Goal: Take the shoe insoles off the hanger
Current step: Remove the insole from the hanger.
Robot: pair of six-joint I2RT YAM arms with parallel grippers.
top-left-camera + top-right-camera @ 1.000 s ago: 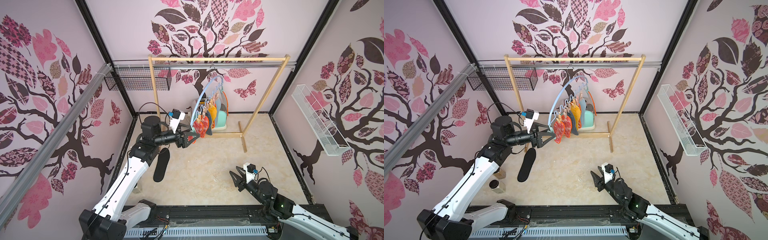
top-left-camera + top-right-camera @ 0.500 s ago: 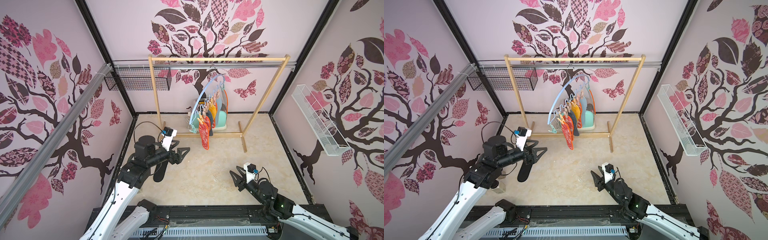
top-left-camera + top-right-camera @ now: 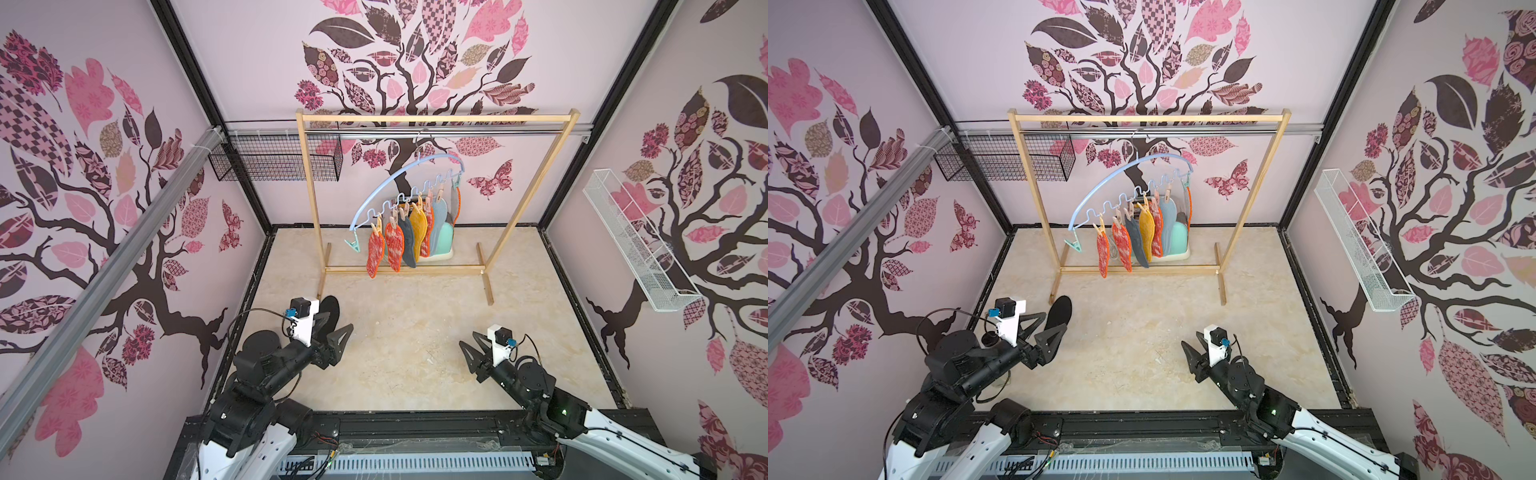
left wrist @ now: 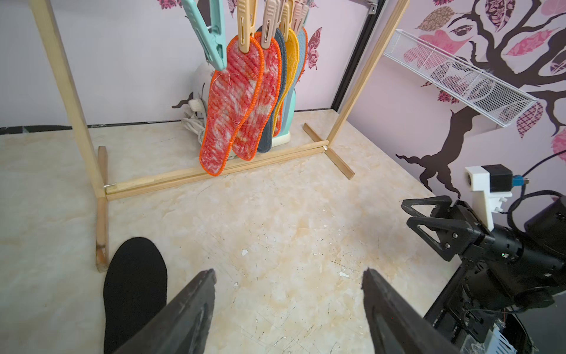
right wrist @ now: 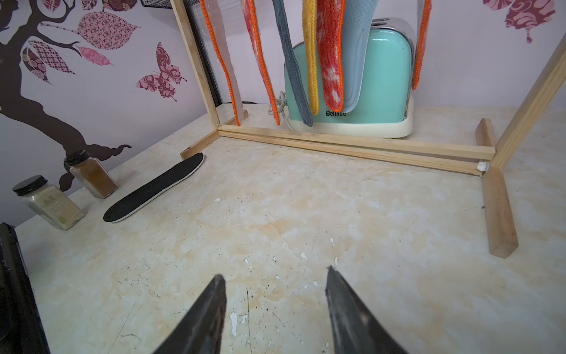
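The wooden rack (image 3: 432, 118) stands far centre and carries the hanger (image 3: 438, 156) by its hook. Seven shoe insoles (image 3: 395, 245) hang there pegged, so most of the work remains. The black insole (image 4: 134, 282) lies flat near left, already freed. Beside it the left gripper (image 4: 288, 272) gapes empty. Near right, the right gripper (image 5: 275, 272) is parted and empty too.

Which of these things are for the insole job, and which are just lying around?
For the job: hanging insoles, black insole on the table, blue hanger, clothespins.
Just lying about: teal toaster, spice jars, black wire basket, white wire basket.
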